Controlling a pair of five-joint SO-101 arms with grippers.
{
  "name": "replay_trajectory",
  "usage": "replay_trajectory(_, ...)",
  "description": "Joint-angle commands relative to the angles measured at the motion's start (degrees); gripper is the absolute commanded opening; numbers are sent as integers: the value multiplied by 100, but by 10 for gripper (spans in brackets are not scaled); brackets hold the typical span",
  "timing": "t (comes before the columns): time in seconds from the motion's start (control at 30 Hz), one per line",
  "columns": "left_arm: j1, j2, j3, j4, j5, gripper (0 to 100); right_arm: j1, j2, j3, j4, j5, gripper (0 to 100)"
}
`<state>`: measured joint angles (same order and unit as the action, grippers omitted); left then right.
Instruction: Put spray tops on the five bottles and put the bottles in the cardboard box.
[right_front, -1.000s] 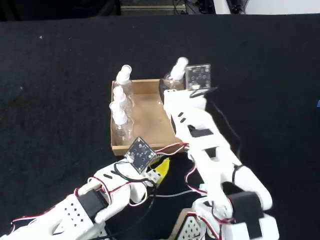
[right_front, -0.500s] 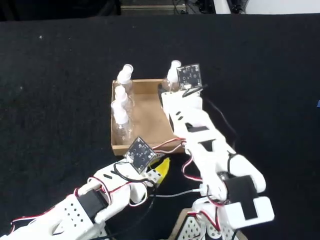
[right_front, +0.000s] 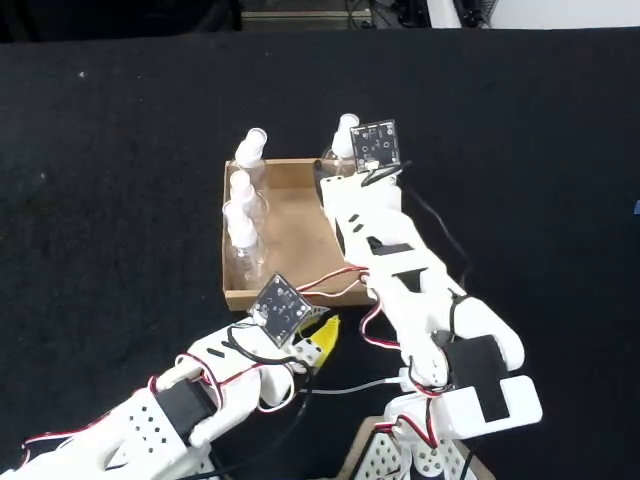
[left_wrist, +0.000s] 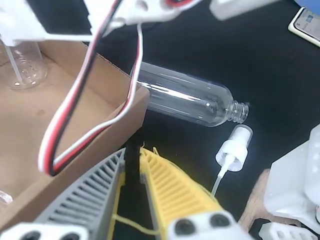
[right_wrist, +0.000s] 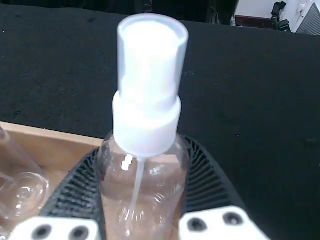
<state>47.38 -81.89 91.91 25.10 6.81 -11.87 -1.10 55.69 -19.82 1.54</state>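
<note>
The right arm's black gripper (right_wrist: 144, 150) is clamping an upright clear plastic bottle with a white spray top (right_wrist: 149, 115) at a far corner of the brown cardboard box (right_front: 300, 235); three capped bottles (right_front: 240, 215) are standing along its opposite wall. The left arm's yellow-and-grey gripper (left_wrist: 134, 155) is hovering closed and empty near an uncapped clear bottle (left_wrist: 190, 100) and loose white spray top (left_wrist: 232, 150) lying beside the box.

capped bottle (right_wrist: 142, 175): base cut off | cardboard box (left_wrist: 110, 85): mostly cut off

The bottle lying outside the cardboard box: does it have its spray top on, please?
No, the bottle's neck is bare, and a spray top lies loose beside it.
</note>
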Motion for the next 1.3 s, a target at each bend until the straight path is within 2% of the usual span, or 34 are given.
replay_trajectory(0.0,-57,-88,-75,-123,35,30,35,-4,-347,-123,44,12)
replay_trajectory(0.07,-57,-88,-75,-123,26,30,53,-4,-347,-123,44,21)
replay_trajectory(0.27,-57,-88,-75,-123,26,30,18,-4,-330,-88,35,165)
replay_trajectory(0.77,-57,-88,-75,-123,9,30,0,-4,-268,-70,35,161)
replay_trajectory(1.0,-57,-88,-75,-123,9,30,0,-4,-233,-70,273,294)
replay_trajectory(1.27,-57,-88,-75,-123,9,30,-141,-13,-92,-70,281,296)
